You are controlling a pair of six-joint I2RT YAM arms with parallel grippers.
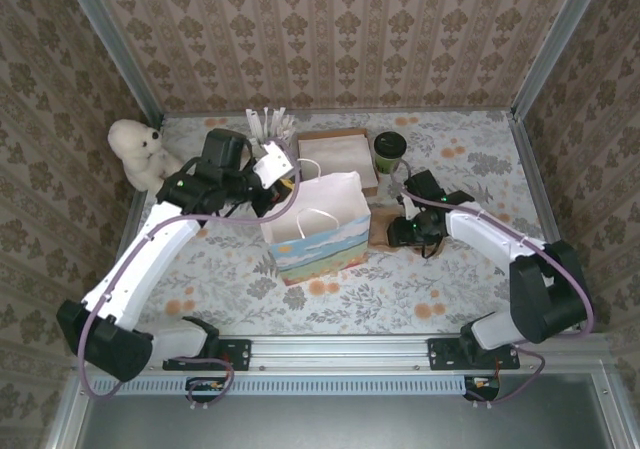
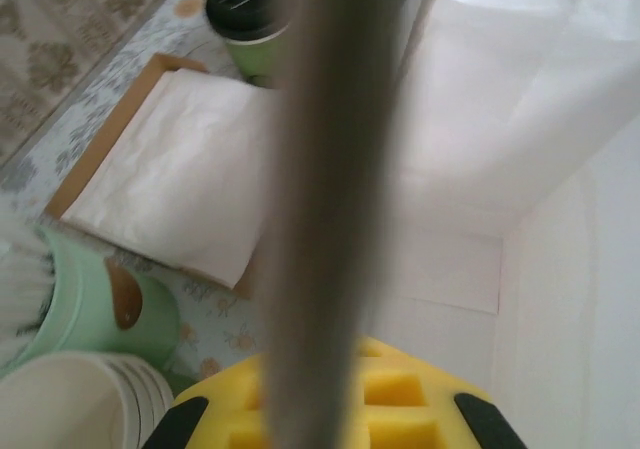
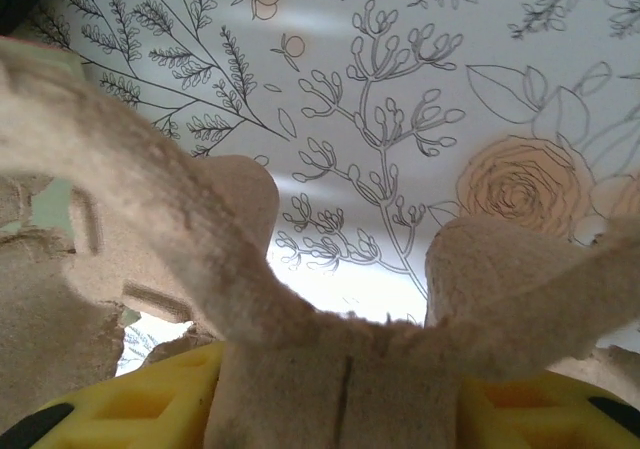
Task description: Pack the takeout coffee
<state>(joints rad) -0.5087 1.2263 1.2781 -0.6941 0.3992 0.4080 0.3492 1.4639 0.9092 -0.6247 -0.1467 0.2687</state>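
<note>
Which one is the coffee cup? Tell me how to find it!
Find the white paper bag standing in the middle of the table. Behind it lies a brown tray of white napkins, and the coffee cup stands by that tray's right end. It is dark green with a black lid, unlike the cream cups and the pale green stick holder on the left.

Surfaces within reach of my arms. Takeout coffee (image 2: 250, 24): matt green paper wall, glossy black plastic lid. Paper bag (image 1: 320, 224), rim pinched in my left gripper (image 2: 320, 409): smooth white paper inside, colour-printed outside. Napkins (image 2: 180, 169): soft matt white paper, in a brown cardboard tray (image 2: 105, 134). Carrier (image 3: 150, 189), between the open jaws of my right gripper (image 3: 340, 399): rough, fibrous moulded pulp. Gripper pads (image 2: 400, 409): matt yellow plastic. Tabletop (image 1: 470, 269): smooth printed covering, faint sheen. Bear (image 1: 140, 151), far left corner: fluffy cream plush.
</note>
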